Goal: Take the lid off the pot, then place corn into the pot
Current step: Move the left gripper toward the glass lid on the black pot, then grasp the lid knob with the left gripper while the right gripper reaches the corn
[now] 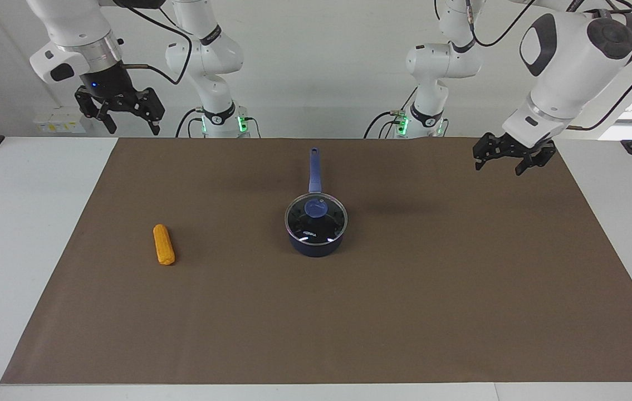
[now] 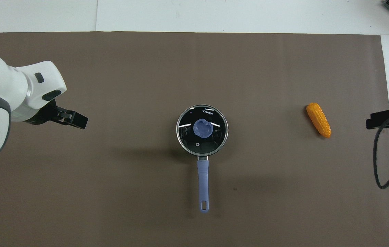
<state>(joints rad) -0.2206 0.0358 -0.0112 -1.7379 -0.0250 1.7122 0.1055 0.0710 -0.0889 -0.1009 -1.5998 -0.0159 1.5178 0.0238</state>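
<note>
Hands (image 1: 513, 160) (image 1: 122, 114) aloft; lid (image 1: 316, 220) on pot (image 1: 316, 245).

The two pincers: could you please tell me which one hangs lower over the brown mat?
The left pincer, open well above the mat at its own end. The right pincer, also open, hangs higher, up toward the corn's end.

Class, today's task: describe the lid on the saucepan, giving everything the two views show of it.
The lid is a round disc of clear glass with a thin metal rim and a blue knob at its centre. Small white lettering shows on the glass. It lies flat and closed on the dark blue pot, which stands mid-mat with its handle pointing toward the robots. Only the pot touches it; neither claw is near.
</note>
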